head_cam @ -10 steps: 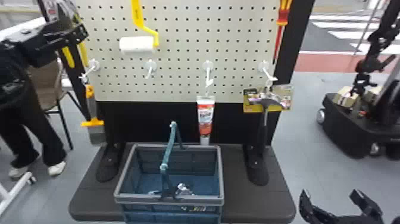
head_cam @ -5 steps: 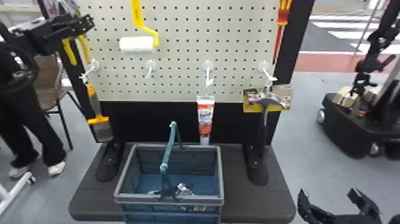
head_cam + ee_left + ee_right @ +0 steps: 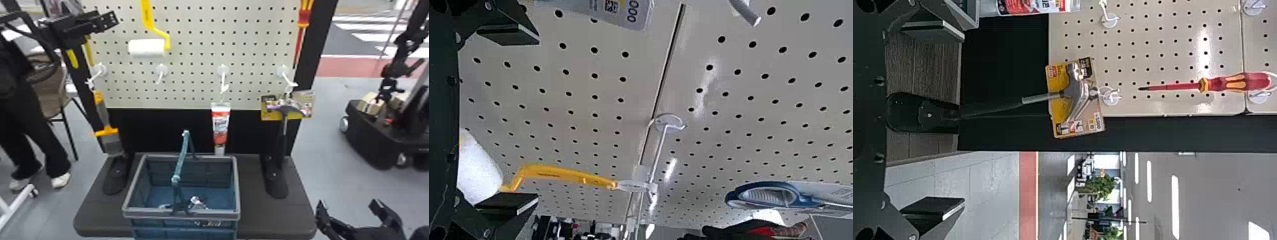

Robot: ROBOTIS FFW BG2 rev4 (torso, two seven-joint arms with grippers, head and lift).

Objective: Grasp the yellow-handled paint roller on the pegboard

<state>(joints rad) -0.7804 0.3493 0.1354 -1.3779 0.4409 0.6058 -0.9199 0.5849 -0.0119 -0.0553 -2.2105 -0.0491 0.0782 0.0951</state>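
The paint roller hangs high on the flat perforated pegboard, slim yellow handle pointing up, white, seemingly foam cylinder lying crosswise, the left gripper spread wide nearby, the right gripper spread low.

Approach from the left: the left gripper, fingers wide apart, stood at the upper left edge of the pegboard, level with the paint roller. Bare board lay between them. Right of the roller the board was bare as far as the screwdriver at the far edge.

Obstructions: a row of white hooks projected from the board just below the roller sleeve. The stand's black post ran down beneath the left gripper. Lower still, a tube and a carded hammer hung under the hooks. A basket, handle upright, occupied the front centre of the table.
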